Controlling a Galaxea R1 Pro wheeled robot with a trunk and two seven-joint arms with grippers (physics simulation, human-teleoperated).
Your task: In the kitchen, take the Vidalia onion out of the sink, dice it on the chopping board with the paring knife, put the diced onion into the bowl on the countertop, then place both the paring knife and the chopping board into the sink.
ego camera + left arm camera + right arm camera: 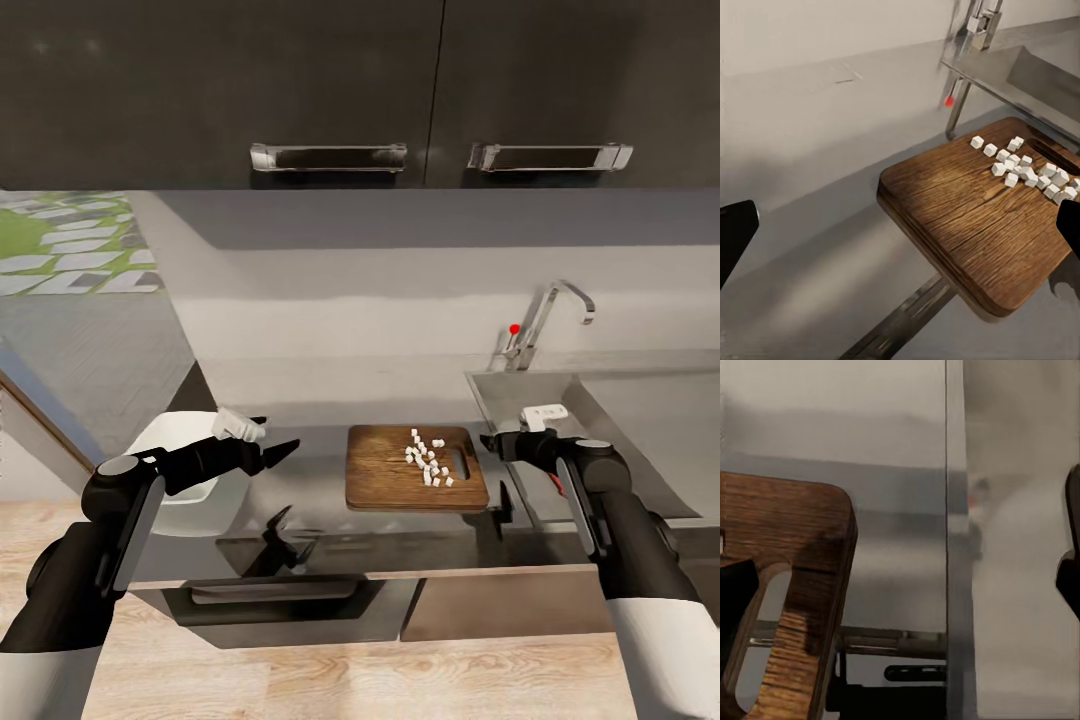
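I am seeing the rectangular dark brown wooden chopping board (400, 478) lying on the glossy grey counter (310, 470) between my hands, white diced onion pieces (430, 462) scattered near its slot handle. Left fingers (285, 450) are spread, holding nothing; right fingers (736, 592), also spread, are hovering at the board's handle end beside the grey steel sink (640, 430).

Both black arms reach forward, elbows bent. The left claw (283, 452) points inward with its fingers (735, 232) spread apart and empty. The right claw (492, 445) is level, fingers (1069, 577) likewise parted.
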